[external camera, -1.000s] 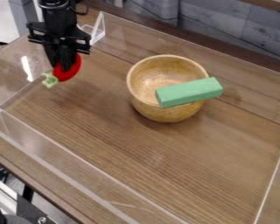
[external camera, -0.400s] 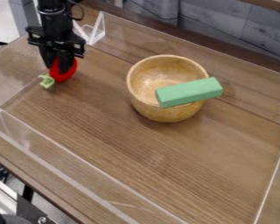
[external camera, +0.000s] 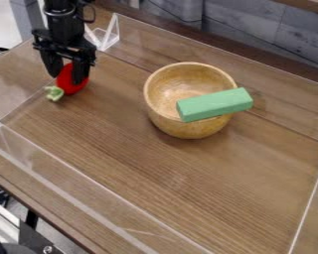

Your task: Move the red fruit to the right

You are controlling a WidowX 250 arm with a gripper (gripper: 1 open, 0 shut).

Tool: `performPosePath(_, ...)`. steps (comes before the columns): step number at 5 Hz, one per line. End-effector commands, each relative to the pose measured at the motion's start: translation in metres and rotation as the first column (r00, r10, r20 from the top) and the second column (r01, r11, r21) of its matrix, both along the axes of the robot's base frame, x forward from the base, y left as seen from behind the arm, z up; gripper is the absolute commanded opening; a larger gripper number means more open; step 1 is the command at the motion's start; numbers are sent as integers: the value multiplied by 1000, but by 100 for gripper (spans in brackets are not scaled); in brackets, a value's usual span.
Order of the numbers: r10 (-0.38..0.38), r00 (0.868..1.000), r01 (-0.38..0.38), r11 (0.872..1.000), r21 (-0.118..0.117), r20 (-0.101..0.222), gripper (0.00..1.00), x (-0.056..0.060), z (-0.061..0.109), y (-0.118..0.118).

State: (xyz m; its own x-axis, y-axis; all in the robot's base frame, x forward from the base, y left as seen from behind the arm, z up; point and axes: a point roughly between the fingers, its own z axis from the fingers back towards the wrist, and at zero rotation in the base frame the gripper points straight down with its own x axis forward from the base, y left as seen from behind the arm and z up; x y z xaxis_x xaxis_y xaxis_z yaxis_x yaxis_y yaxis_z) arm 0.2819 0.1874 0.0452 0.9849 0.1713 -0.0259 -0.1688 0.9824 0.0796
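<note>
Red fruit (external camera: pixel 73 81) down on the bench (external camera: pixel 162 179), far left of the scene, pale green tuft poking out toward the left edge. Well apart from everything else and on the wrong side for a job that wants it moved right; judged from that, either just set down short or not yet carried across.

Straddled by the tool (external camera: pixel 73 71), pointing straight down, dark fingers either side of the red body. Jaws look parted a little, with slim gaps hinted between pads and fruit, but too small and too dark to be sure: cannot tell whether gripping or let go. Vertical approach makes sense for something small and round, likely to roll if nudged from the side; fingers low on the flanks give the best hold.

Further right, past a stretch of bare wood, a wooden bowl (external camera: pixel 186 97), with a green block (external camera: pixel 215 103) lying tilted across its rim, one end over the hollow, the other overhanging the right side. Neither part of the job, both in the likely path, so a rightward carry probably calls for a lift clear of the rim or a route in front of the bowl.

Around it all, clear plastic walls (external camera: pixel 16 149) fencing the bench, apparently there to stop strays rolling off.
</note>
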Motion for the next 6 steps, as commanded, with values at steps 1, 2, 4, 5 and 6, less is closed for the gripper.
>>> performPosePath(1,-20,996,16,999,40,91,0,6,44,-11)
performPosePath(2,24,991,-28,999,30,134,0,9,71,-30)
performPosePath(4,-32,986,32,999,2,161,0,19,88,-120)
performPosePath(5,-93,983,94,996,-1,161,0,18,82,-168)
performPosePath(6,-134,977,137,991,-5,168,0,22,90,-209)
